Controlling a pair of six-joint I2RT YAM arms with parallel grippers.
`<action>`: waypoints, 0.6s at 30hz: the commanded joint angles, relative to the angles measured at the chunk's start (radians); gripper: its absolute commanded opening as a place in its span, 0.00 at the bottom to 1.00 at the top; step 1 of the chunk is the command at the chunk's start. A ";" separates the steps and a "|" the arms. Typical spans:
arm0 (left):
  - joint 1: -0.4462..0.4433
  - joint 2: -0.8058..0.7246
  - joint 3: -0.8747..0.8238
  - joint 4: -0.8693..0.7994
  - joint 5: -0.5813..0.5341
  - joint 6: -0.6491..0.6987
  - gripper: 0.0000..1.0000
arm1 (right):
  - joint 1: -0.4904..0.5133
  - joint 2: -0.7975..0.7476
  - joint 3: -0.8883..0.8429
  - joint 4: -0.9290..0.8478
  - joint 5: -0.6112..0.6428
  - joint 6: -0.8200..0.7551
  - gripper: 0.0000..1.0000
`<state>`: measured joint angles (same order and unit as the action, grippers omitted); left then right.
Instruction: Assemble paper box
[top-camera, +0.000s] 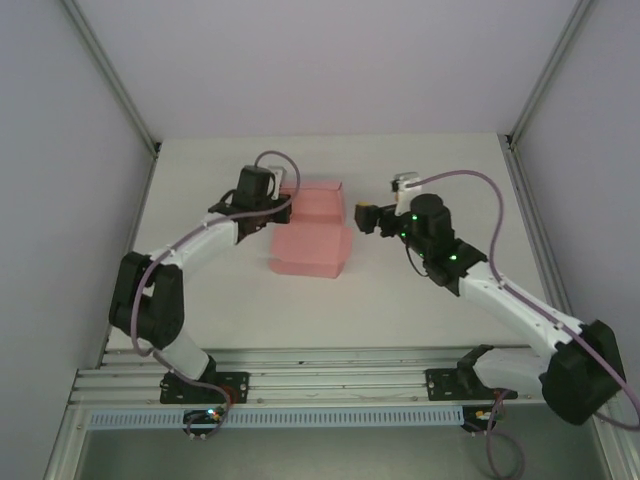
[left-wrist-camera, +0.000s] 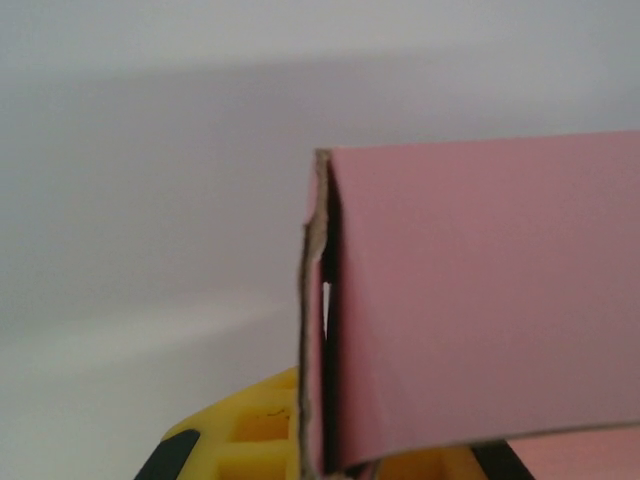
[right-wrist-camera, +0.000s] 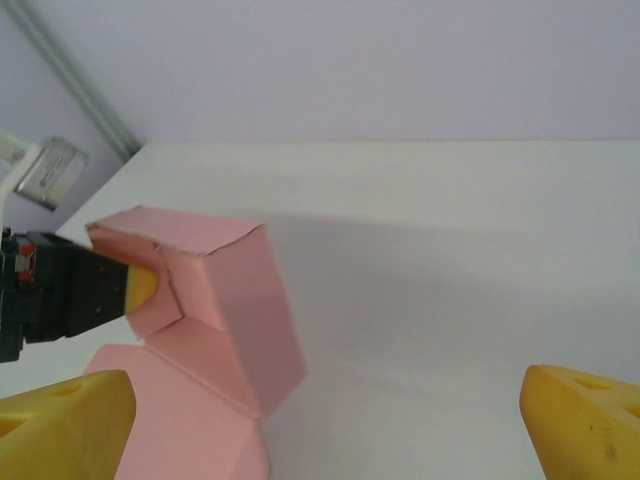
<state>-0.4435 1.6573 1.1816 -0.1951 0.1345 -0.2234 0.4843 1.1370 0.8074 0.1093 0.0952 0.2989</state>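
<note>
1. Yellow pads (right-wrist-camera: 60, 425) of the right jaws sit spread wide at the bottom edge of the right wrist view. They hold nothing and stand just beside the paper box (right-wrist-camera: 232, 318), apart from it.
2. Left jaws are pressed together on a wall at the box's left end, pinching the thin card.
3. Between both arms, the box is held up off the tabletop (top-camera: 330, 310).
4. Progress looks partial: one section is folded into a hollow box shape, while a lower section in front seems unclosed, so the flaps probably need tucking in.
</note>
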 joint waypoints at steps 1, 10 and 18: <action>-0.003 0.046 0.166 -0.286 0.138 0.322 0.00 | -0.042 -0.072 -0.034 -0.134 0.019 0.061 1.00; -0.134 0.301 0.556 -0.859 -0.195 0.910 0.00 | -0.127 -0.182 -0.112 -0.364 0.029 0.100 1.00; -0.272 0.399 0.606 -0.814 -0.346 1.006 0.00 | -0.164 -0.204 -0.155 -0.435 0.079 0.140 1.00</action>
<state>-0.6952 2.0590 1.7557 -0.9802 -0.1257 0.6971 0.3305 0.9497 0.6594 -0.2714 0.1356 0.4030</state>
